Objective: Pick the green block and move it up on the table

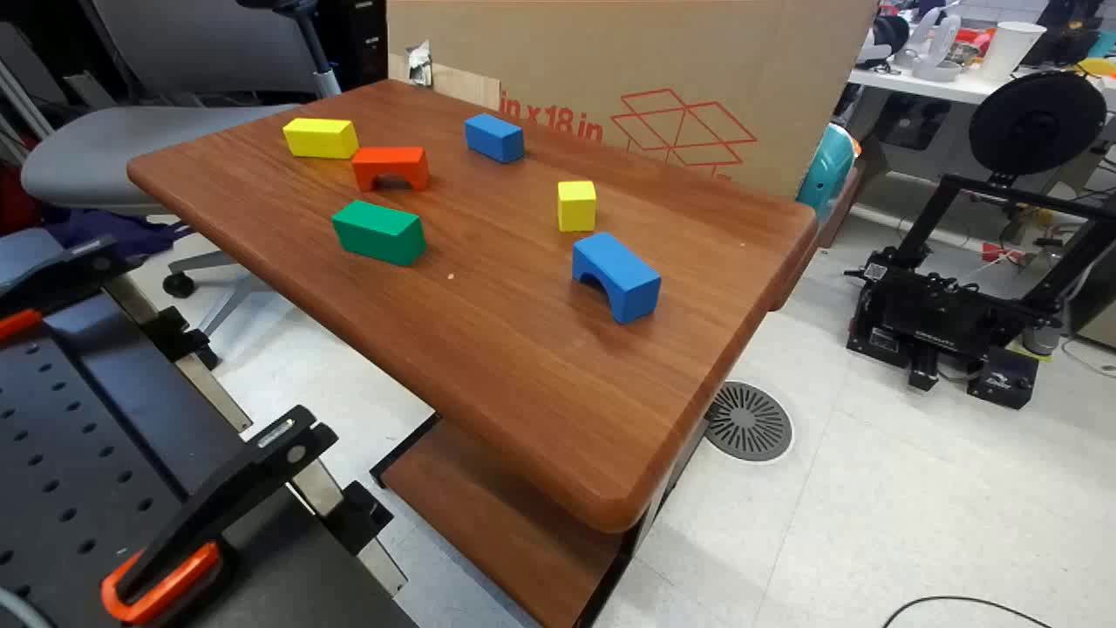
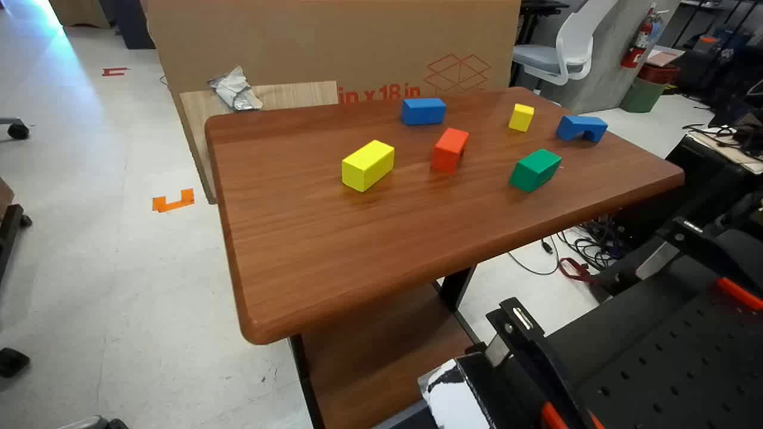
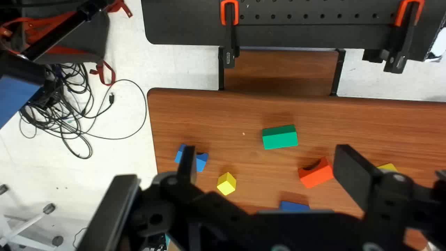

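The green block (image 1: 377, 232) lies on the wood-grain table (image 1: 488, 323), near the long edge that faces the black perforated platform. It also shows in an exterior view (image 2: 534, 170) and in the wrist view (image 3: 280, 137). My gripper (image 3: 267, 151) shows only in the wrist view; it is out of both exterior views. Its two dark fingers are wide apart with nothing between them. It hangs well above the tabletop, apart from every block. The green block appears beyond and between the fingertips. The fingers partly cover a blue arch block and a yellow block.
An orange arch block (image 1: 391, 167) and a long yellow block (image 1: 320, 139) stand near the green block. A yellow cube (image 1: 576, 207), a blue arch (image 1: 619, 277) and a blue block (image 1: 494, 138) are also on the table. A cardboard box (image 1: 558, 61) stands along the far edge. Clamps (image 3: 229, 42) grip the platform.
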You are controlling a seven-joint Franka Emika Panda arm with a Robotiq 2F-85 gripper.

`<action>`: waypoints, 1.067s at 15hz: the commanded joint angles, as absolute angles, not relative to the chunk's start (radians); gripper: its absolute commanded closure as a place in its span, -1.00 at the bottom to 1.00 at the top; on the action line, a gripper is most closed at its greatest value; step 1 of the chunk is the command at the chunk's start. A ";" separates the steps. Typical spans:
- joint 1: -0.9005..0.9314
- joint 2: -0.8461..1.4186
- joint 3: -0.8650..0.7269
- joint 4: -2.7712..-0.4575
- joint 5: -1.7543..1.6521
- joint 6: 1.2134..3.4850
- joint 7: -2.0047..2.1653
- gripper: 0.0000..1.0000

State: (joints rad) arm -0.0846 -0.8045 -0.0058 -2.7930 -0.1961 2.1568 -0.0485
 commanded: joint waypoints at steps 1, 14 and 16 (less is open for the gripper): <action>-0.079 -0.805 -0.010 -2.790 -0.199 2.153 -0.045 -1.00; -0.079 -0.805 -0.010 -2.790 -0.199 2.153 -0.045 -1.00; -0.079 -0.768 -0.013 -2.770 -0.206 2.165 -0.056 -1.00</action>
State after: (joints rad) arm -0.0846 -0.8040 -0.0058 -2.7928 -0.1961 2.1568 -0.0485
